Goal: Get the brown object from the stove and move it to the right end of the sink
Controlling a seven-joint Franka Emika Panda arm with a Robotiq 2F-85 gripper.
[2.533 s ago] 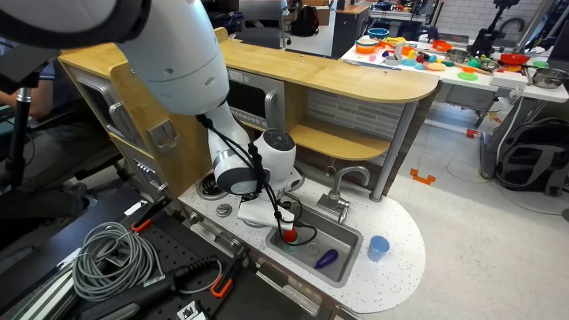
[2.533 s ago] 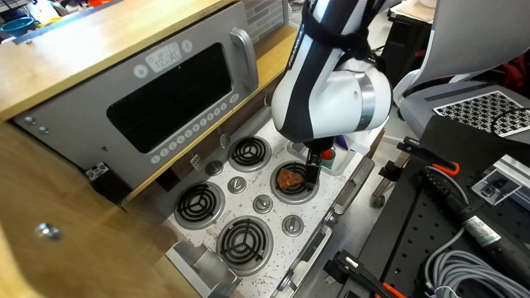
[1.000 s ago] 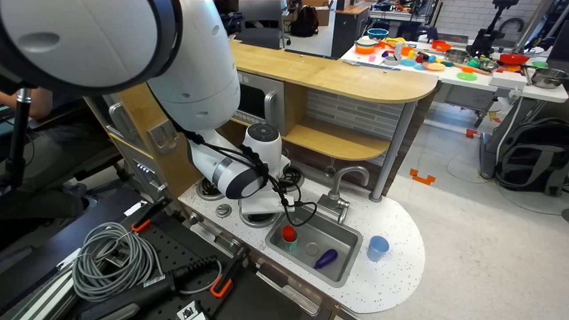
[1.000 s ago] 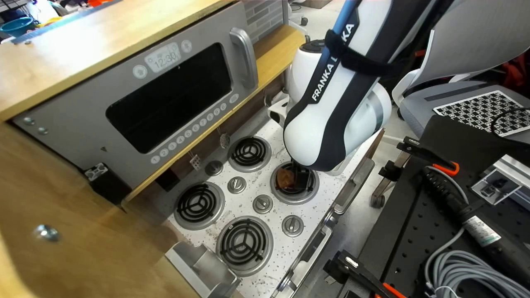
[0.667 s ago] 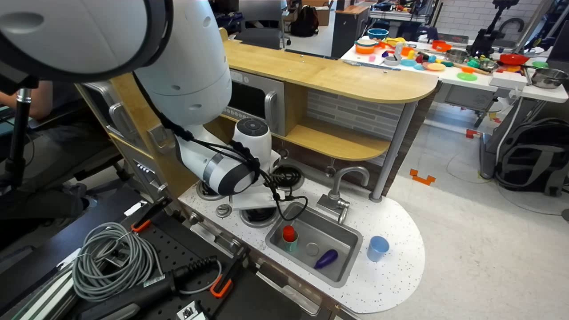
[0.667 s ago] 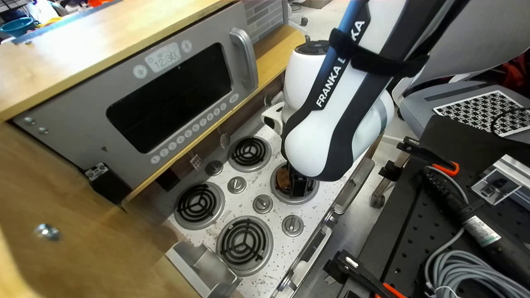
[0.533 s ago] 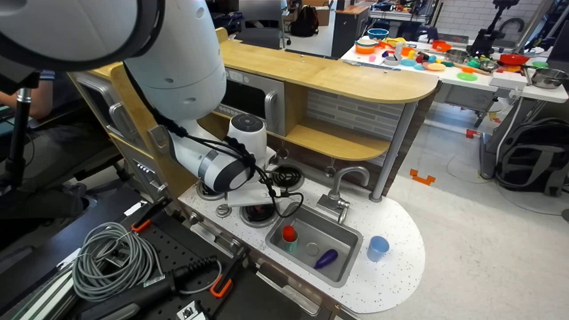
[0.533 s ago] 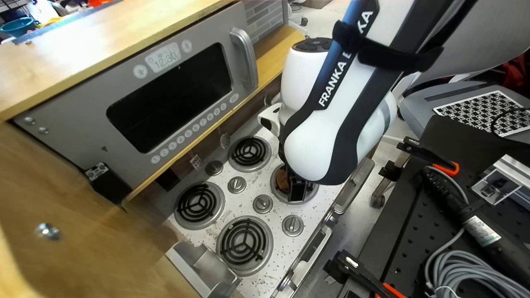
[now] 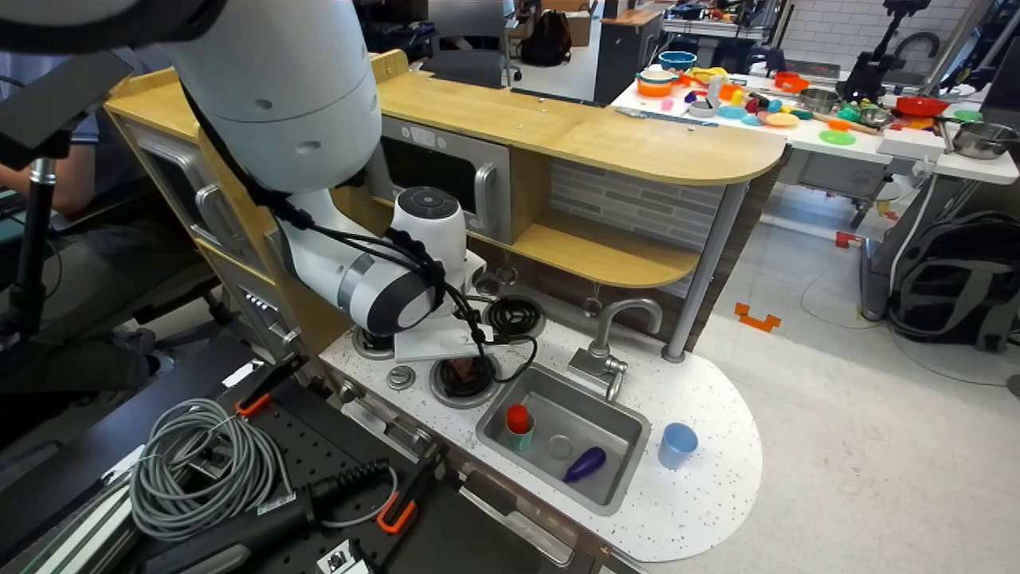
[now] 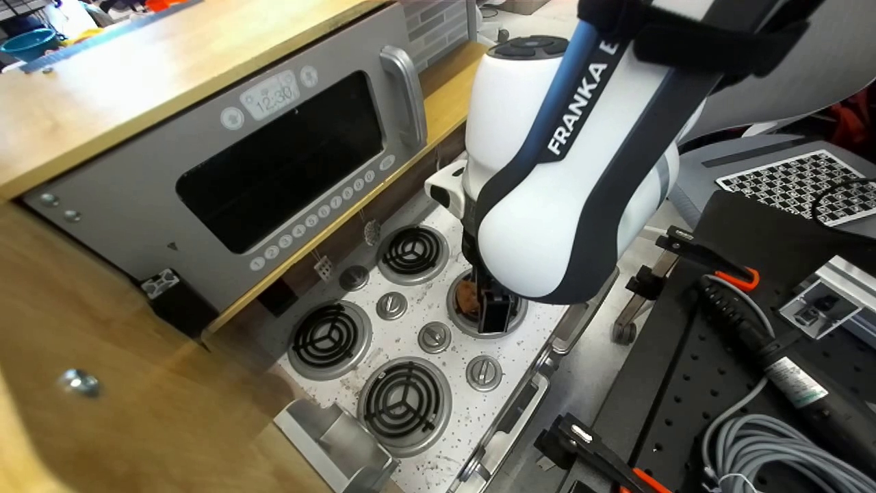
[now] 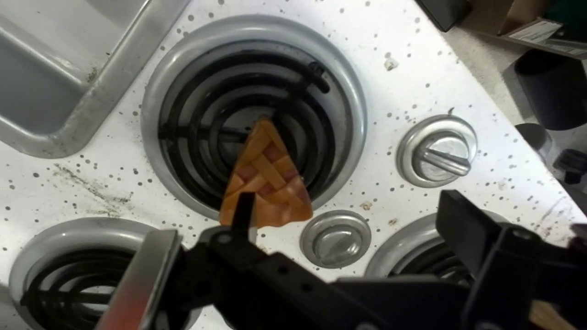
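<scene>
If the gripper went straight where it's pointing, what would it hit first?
Probably the brown wedge on the stove: one finger of the gripper overlaps its wide end in the wrist view, though depth is unclear.

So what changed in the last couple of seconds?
The arm moved away from the sink, farther over the stove, its open gripper going with it; nothing is held. The pie slice stays on its burner, the eggplant in the sink, the blue cup on the counter.

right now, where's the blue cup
In an exterior view, the blue cup stands upright on the white counter, just right of the sink. Its nearest loose neighbour is the purple toy lying in the sink.
</scene>
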